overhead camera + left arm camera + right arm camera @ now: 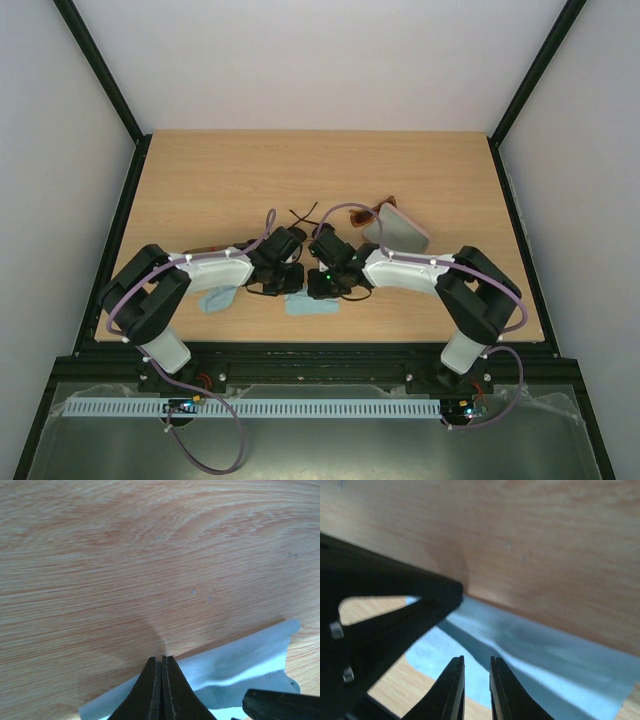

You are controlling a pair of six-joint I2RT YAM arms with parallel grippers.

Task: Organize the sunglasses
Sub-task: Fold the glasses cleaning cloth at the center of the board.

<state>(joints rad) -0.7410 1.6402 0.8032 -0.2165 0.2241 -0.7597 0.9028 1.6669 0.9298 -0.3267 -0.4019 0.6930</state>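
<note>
My left jaws are pressed together at the blue cloth [235, 665] by the counter [150, 555] front edge; whether they pinch it I can't tell. Right jaws are slightly parted above it, empty.

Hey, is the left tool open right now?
No, the left tool is shut tight with no gap showing, its tip at the edge of a pale blue cloth.

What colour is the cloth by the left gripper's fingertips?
The cloth is pale blue; left wrist view.
</note>
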